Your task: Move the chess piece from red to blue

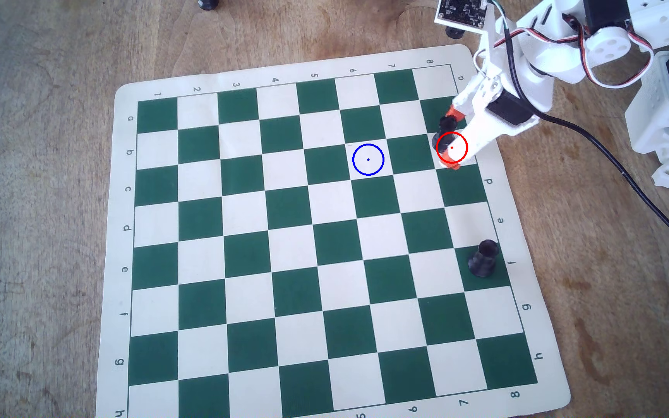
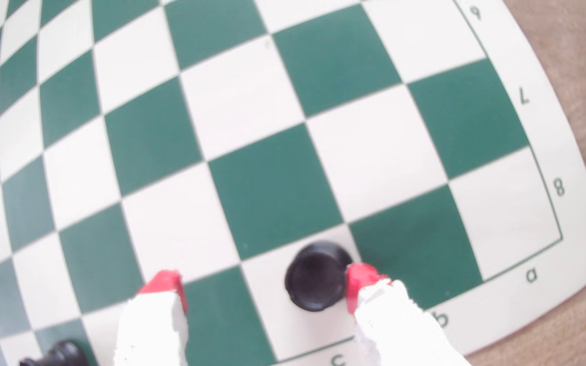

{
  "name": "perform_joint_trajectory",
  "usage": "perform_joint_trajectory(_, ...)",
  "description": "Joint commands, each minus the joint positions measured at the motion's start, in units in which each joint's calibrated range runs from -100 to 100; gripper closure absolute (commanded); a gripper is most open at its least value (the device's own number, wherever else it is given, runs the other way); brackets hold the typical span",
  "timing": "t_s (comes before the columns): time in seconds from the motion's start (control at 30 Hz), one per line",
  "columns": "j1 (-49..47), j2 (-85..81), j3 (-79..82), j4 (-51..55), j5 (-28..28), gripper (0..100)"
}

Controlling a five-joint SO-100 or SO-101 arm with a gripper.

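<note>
In the overhead view, my claw sat over the red circle at the board's right edge, the chess piece standing between its orange tips, and the blue circle lay two squares to the left along the same row. In the wrist view, my fingers were spread apart: the piece stood upright on its white square, hard against my right-hand tip, well clear of the other, so I sat off-centre for closing
</note>
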Motion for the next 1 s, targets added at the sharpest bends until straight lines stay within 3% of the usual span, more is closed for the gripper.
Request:
perform_joint_trajectory(0.0,0.7,0.1,-0.3,-1.3,0.3,74)
perform_joint_trajectory(0.67,0.6,-1.6,4.3,-9.8,-0.1,82)
perform_joint_trajectory(0.97,0.5,-2.5,5.7,-11.5,0.0,90)
